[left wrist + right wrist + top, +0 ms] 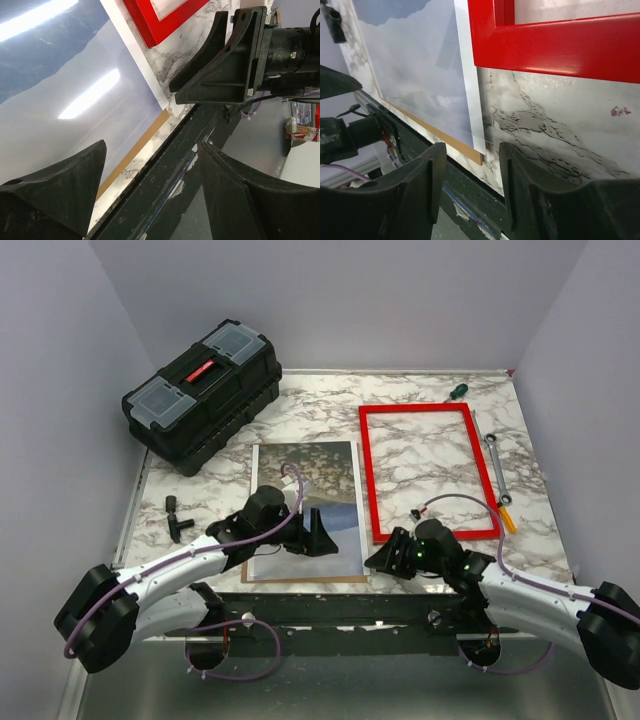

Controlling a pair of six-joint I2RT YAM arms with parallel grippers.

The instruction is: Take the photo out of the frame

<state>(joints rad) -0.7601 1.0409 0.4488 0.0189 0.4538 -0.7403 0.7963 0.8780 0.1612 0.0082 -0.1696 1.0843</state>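
Note:
The red frame (pixel 430 471) lies flat and empty on the marble table, its interior showing bare marble. The photo (pixel 306 502) lies flat to its left on a brown backing board (pixel 300 580), outside the frame. My left gripper (pixel 319 537) is open and empty over the photo's near right corner. My right gripper (pixel 386 558) is open and empty beside the frame's near left corner. In the left wrist view the gripper (pixel 150 186) hangs over the table's near edge, with the photo (pixel 65 85) and frame (pixel 160 17) beyond. In the right wrist view the gripper (pixel 468 186) faces the photo's corner (pixel 420 70) and the frame (pixel 555 47).
A black toolbox (pixel 201 392) stands at the back left. A green-handled screwdriver (pixel 458 391) lies behind the frame's far edge; a wrench (pixel 497 458) and an orange-handled tool (pixel 508 517) lie along the frame's right side. Small black parts (pixel 178 517) lie at the left. A dark rail (pixel 330 605) runs along the near edge.

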